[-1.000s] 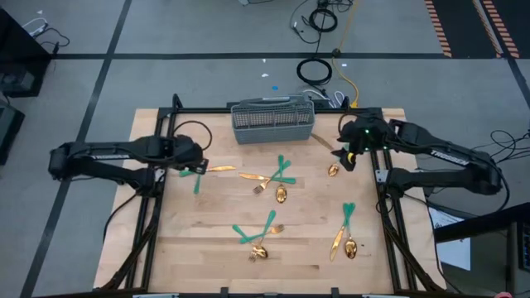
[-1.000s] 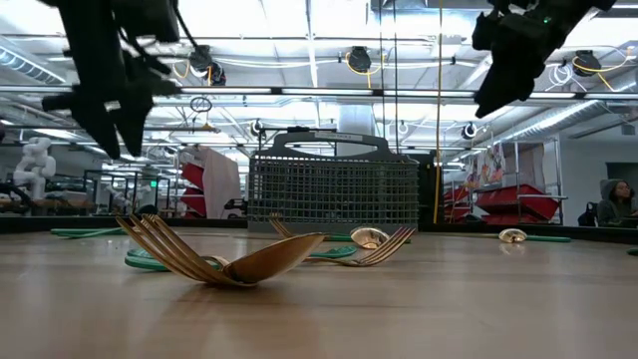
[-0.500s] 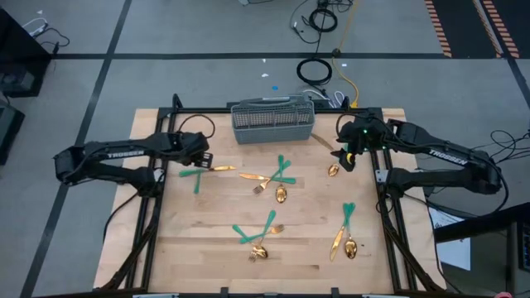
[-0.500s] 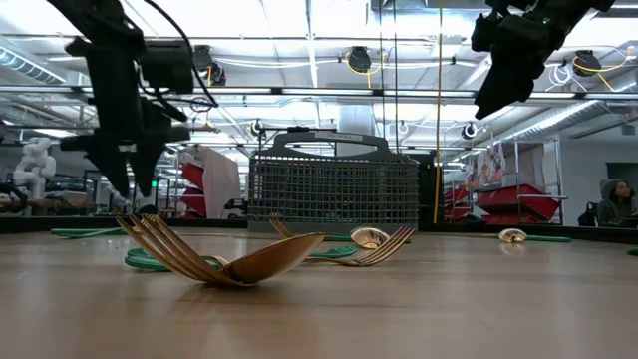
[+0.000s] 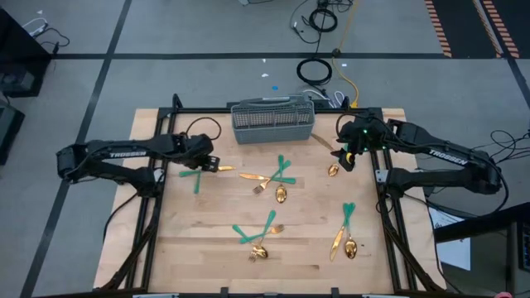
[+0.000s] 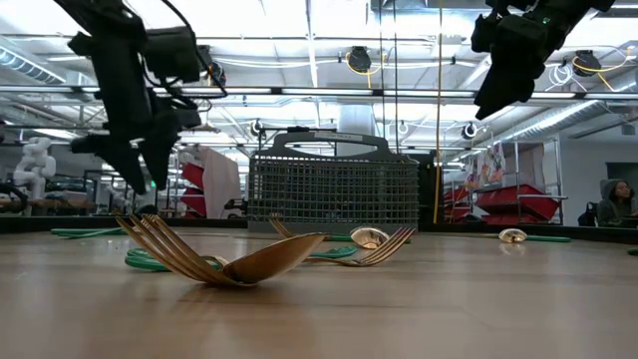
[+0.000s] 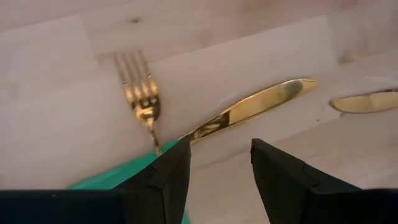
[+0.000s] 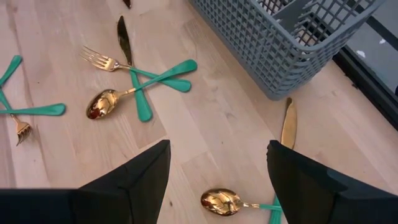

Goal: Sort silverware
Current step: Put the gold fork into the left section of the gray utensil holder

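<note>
Left wrist view | knife [image 7: 249, 112] just beyond open left jaws, untouched

two dark arms (white lettering, seemingly "trossen"), black cables

The silverware [image 8: 106, 101] is gleaming as polished gold metal, several handles showing smooth teal plastic. The tabletop [image 5: 207, 240] is showing pale, matt wood grain. The basket [image 8: 292, 37] is looking like matt grey mesh.
</note>
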Controlling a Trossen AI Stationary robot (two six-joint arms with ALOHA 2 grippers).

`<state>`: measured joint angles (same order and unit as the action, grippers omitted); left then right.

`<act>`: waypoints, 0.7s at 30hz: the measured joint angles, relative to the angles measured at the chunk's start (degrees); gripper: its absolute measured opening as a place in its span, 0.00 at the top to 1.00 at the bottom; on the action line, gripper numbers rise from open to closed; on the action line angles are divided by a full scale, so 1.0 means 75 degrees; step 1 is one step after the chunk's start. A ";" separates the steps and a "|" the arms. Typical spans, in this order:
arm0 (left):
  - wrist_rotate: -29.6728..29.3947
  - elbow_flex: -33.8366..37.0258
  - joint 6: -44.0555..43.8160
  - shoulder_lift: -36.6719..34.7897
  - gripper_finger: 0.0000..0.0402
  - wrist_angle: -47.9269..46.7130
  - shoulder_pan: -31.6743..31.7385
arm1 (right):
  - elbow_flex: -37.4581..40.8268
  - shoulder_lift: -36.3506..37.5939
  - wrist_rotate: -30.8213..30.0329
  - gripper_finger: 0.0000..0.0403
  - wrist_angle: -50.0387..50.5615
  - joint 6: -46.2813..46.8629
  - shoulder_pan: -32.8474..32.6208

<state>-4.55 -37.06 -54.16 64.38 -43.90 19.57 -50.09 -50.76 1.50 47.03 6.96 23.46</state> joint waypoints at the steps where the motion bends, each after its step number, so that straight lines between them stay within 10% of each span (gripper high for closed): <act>1: -0.0027 0.0000 -0.0066 -0.0059 0.57 -0.0120 0.0004 | 0.0000 0.0000 0.0000 0.37 0.0000 -0.0008 0.0000; 21: -0.0060 0.0000 0.0273 -0.0099 0.57 -0.0682 0.0003 | 0.0003 0.0000 0.0000 0.37 -0.0015 -0.0076 0.0000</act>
<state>-4.99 -37.06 -52.12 63.64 -49.01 19.59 -50.06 -50.76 1.50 46.92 6.39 23.46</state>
